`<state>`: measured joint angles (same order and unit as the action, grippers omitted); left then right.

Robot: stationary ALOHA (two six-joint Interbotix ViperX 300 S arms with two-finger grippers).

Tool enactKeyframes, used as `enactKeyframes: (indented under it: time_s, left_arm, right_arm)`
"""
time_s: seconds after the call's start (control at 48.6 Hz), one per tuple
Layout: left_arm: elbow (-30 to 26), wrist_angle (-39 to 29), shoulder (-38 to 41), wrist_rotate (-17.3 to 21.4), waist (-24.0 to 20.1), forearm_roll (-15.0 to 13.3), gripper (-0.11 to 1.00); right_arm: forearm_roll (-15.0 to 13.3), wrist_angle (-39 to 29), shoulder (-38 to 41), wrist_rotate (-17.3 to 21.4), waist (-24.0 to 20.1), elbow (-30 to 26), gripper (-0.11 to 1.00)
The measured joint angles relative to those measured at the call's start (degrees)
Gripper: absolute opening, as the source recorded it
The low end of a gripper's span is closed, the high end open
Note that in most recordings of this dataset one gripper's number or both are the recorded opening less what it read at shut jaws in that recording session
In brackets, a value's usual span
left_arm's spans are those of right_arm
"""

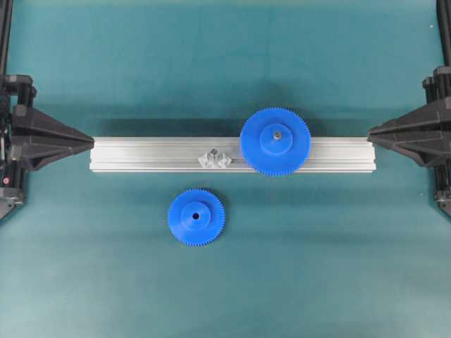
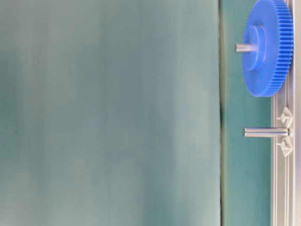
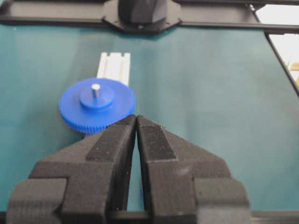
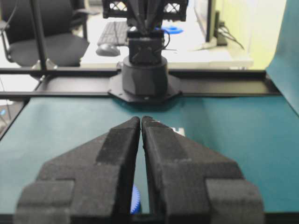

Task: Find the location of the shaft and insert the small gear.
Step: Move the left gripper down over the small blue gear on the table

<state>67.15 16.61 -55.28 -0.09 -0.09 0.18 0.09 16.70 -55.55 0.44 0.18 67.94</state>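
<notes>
The teal surface point(image 1: 225, 56) carries a long aluminium rail point(image 1: 141, 154) lying from nine to three o'clock between my two hands. The larger blue gear point(image 1: 275, 141) sits on the rail toward three o'clock. The small gear point(image 1: 196, 217) lies flat on the surface at six o'clock from the rail, apart from it. The shaft point(image 1: 213, 153) stands upright mid-rail, bare. My left hand point(image 1: 90, 141) and right hand point(image 1: 371, 132) both have their tips pressed together, gripping nothing.
</notes>
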Motion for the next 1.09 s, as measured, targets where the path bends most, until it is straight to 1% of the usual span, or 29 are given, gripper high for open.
enactKeyframes:
  time_s: [0.041,0.082,0.144,0.206,0.288,0.35,0.555,0.699,0.74,0.823,0.884,0.946,1.09]
  left_arm:
    - [-0.1,-0.1,0.6,-0.4,0.1,0.2,0.11]
    - [-0.4,-0.2,1.8,-1.3,0.4,0.4,0.08]
    - [-1.4,-0.3,4.7,-2.5,0.7,0.4,0.01]
    - [-2.6,-0.4,7.0,-3.3,1.1,0.5,0.0]
    - [-4.6,-1.3,10.2,-3.7,1.8,0.4,0.0]
    - [-6.2,-3.3,13.1,-3.4,2.5,0.5,0.0]
    - [-10.5,-13.6,22.1,-3.7,3.6,0.5,0.0]
    - [-14.3,-19.2,27.6,-3.4,4.0,0.5,0.01]
    - [-15.1,-20.4,29.1,-3.4,4.0,0.5,0.02]
    - [-17.2,-22.1,32.9,-3.2,4.5,0.5,0.1]
    - [-18.5,-22.8,35.4,-3.3,4.9,0.5,0.21]
    - [-19.9,-23.0,38.1,-3.7,5.4,0.5,0.36]
    - [-22.6,-23.3,44.2,-4.1,6.9,0.5,0.77]
  right_arm:
    - [0.1,-0.2,0.1,0.0,0.0,0.1,0.17]
    - [0.7,-1.0,0.2,0.0,0.0,0.3,0.22]
    - [2.0,-3.8,0.4,0.6,0.0,0.3,0.14]
    - [2.8,-6.9,0.5,1.6,0.0,0.3,0.09]
    - [3.0,-11.3,0.6,2.9,0.0,0.1,0.06]
    - [3.0,-14.6,0.6,3.5,0.0,-0.4,0.06]
    - [3.0,-25.6,1.4,3.8,0.0,-2.8,0.06]
    - [3.0,-31.6,2.5,3.8,0.0,-4.6,0.06]
    - [3.0,-32.9,3.0,3.8,0.0,-5.0,0.06]
    - [3.0,-34.2,4.0,3.9,0.0,-5.5,0.06]
    - [3.0,-34.5,4.8,3.8,0.0,-5.6,0.06]
    - [3.0,-34.5,5.4,3.8,0.0,-5.6,0.06]
    - [3.0,-34.7,6.2,3.9,0.0,-5.6,0.06]
